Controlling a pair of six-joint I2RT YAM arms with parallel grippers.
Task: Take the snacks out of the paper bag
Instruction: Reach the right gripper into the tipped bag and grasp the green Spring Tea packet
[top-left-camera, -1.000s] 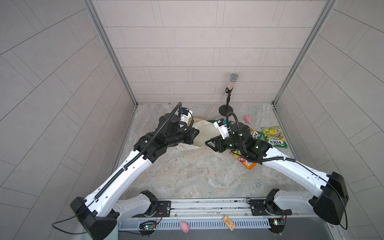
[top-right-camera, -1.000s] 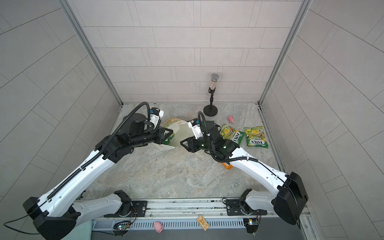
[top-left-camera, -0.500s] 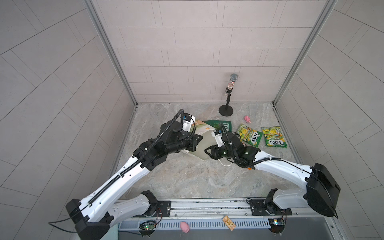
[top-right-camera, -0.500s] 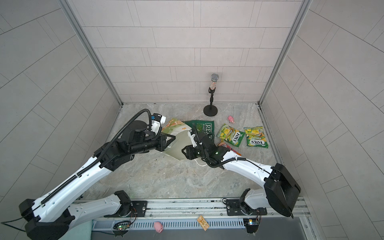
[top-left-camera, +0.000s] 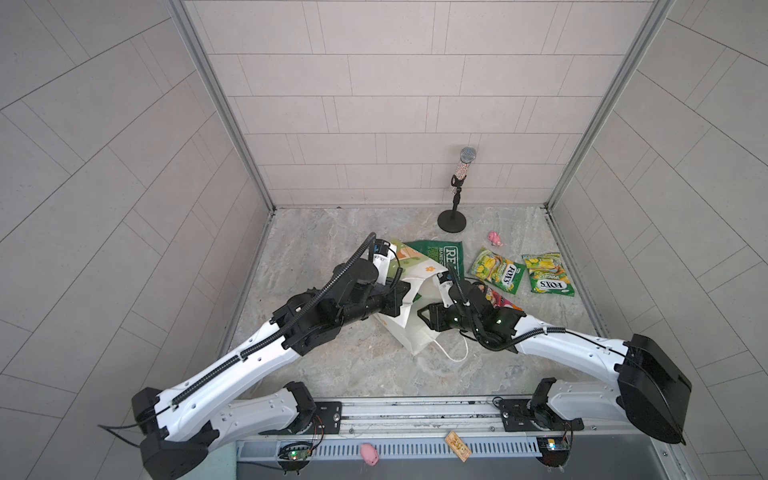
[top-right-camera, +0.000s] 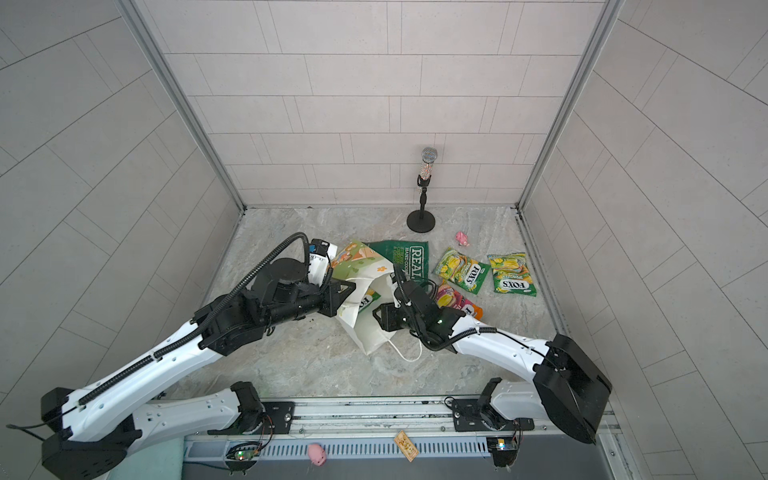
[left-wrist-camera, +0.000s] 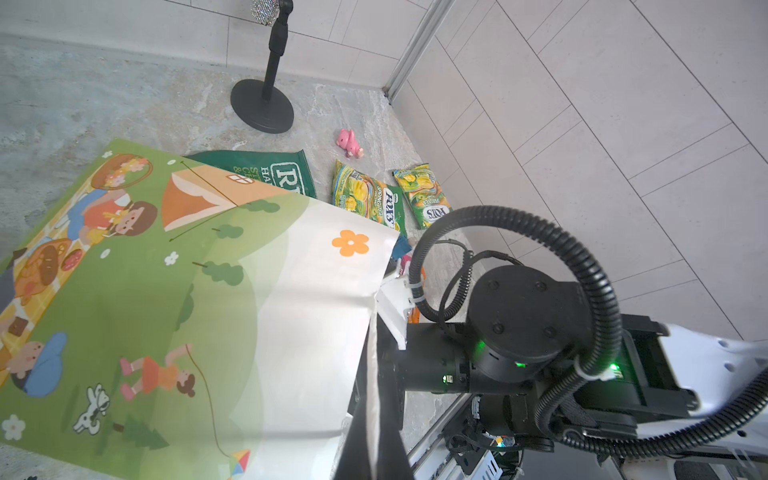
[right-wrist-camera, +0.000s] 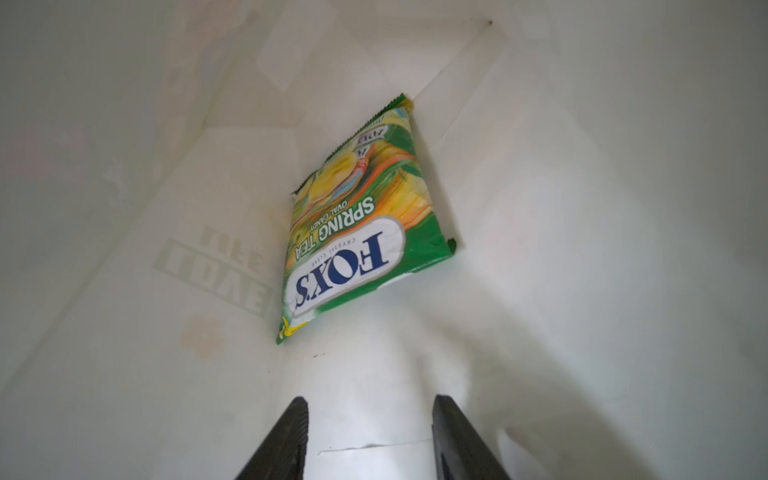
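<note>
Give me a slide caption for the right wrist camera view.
Open right gripper inside the paper bag, facing a green FOX'S candy packet lying deeper in.

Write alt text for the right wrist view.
A yellow-green FOX'S candy packet lies inside the white paper bag, whose walls fill the view. The right end effector, open and empty, points at it without touching.

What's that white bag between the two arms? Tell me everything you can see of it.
The paper bag is white, creased paper, with a green picnic drawing and an orange flower on its wide side and a white cord handle. It lies on its side on the stone-look floor. The left arm's fingers pinch its rim; the right arm's fingers are apart inside it, holding nothing. One yellow-green FOX'S packet lies inside.
</note>
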